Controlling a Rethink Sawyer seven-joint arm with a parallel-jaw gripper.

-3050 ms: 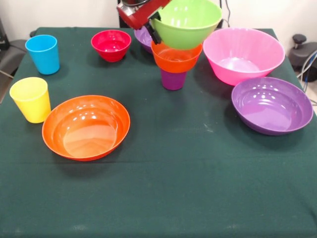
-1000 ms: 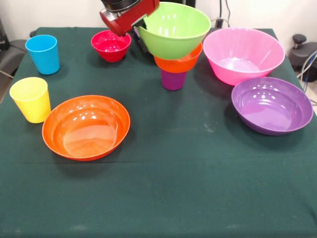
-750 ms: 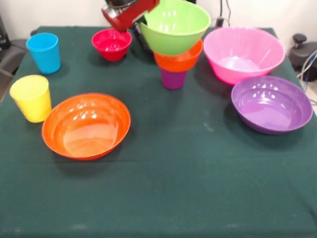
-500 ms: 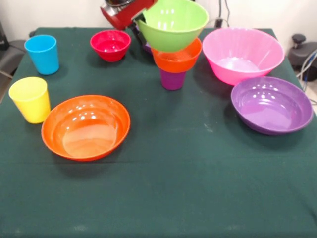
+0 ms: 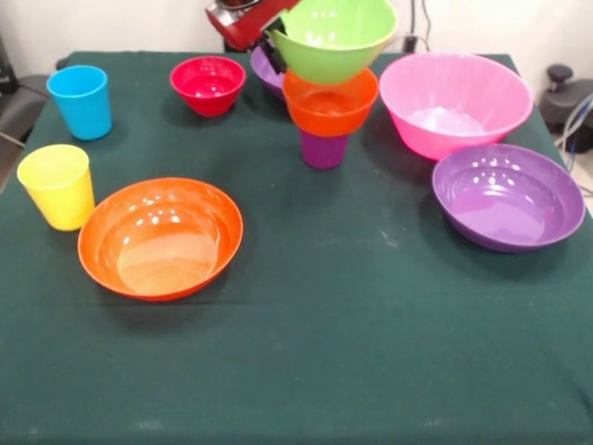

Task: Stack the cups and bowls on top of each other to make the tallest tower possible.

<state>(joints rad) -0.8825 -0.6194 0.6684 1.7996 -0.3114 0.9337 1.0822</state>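
A tower stands at the bench's far middle: a glossy green plastic bowl (image 5: 335, 35) tilts atop a small orange plastic bowl (image 5: 330, 102) on a purple plastic cup (image 5: 323, 148). The red gripper (image 5: 271, 51) clamps the green bowl's left rim; its body is cut off above.

cups: 3 (image 5: 80, 100) (image 5: 57, 185) (image 5: 323, 148) | bowls: 7 (image 5: 208, 84) (image 5: 330, 100) (image 5: 334, 37) (image 5: 268, 72) (image 5: 509, 196) (image 5: 160, 237) (image 5: 455, 102)

Gripper (image 5: 272, 37) mostly cropped, jaws unclear
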